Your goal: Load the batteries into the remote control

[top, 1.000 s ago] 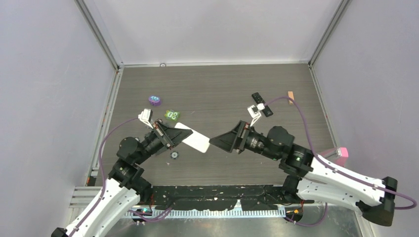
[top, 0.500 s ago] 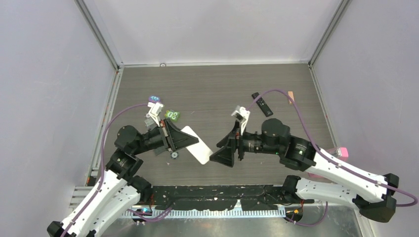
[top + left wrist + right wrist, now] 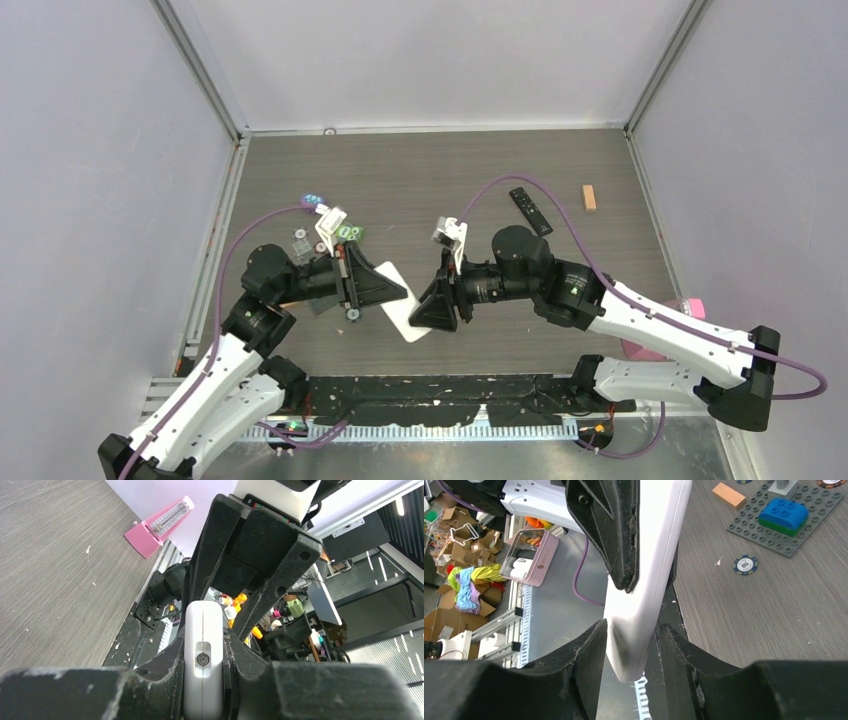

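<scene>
A white remote control (image 3: 400,300) hangs in the air between the two arms. My left gripper (image 3: 385,288) is shut on one end of it; the left wrist view shows that remote (image 3: 202,645) edge-on, pinched between the jaws of the left gripper (image 3: 204,630). My right gripper (image 3: 430,310) has come up to the other end. In the right wrist view the remote (image 3: 649,580) passes between the jaws of the right gripper (image 3: 633,630), which stand close on both sides with a thin gap showing. No batteries show in any view.
A black remote (image 3: 530,210) and a small wooden block (image 3: 589,197) lie at the back right. A building plate with bricks (image 3: 348,233), poker chips (image 3: 744,564) and small pieces lie left of centre. A pink metronome (image 3: 690,305) stands at the right edge.
The right arm swung left from the black remote and brought its jaws round the white remote's free end, narrowing them. The left arm turned the white remote toward it.
</scene>
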Motion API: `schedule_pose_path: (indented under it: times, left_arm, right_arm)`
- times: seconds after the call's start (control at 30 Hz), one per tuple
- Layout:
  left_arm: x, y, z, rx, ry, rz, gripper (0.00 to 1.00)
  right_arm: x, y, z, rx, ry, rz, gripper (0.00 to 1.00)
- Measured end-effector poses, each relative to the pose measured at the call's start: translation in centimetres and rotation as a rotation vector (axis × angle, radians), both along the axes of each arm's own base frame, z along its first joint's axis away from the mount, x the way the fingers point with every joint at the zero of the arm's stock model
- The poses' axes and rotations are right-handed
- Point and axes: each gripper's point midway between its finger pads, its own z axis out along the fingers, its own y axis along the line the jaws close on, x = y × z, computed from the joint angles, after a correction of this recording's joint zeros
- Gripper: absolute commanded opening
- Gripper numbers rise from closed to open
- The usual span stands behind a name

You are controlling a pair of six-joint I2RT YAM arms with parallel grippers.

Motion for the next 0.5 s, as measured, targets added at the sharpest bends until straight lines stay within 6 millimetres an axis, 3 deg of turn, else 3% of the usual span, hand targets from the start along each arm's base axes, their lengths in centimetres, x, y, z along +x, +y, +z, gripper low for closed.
schedule_pose_path:
  times: [0.27, 0.33, 0.5]
  left_arm:
    - [-0.3, 0.0, 1.2, -0.021, -0.043, -0.015, 0.0]
    - [-0.3, 0.0, 1.4, -0.024, -0.049, -0.018, 0.0]
    - [-0.4, 0.0, 1.4, -0.025, -0.067, -0.032, 0.0]
  right_arm:
    - [-0.7, 0.3, -0.3, -0.002, 0.013, 0.051, 0.5]
    - [-0.7, 0.5, -0.4, -0.001, 0.015, 0.059, 0.46]
    - [-0.9, 0.9, -0.4, 0.007, 0.04, 0.071, 0.24]
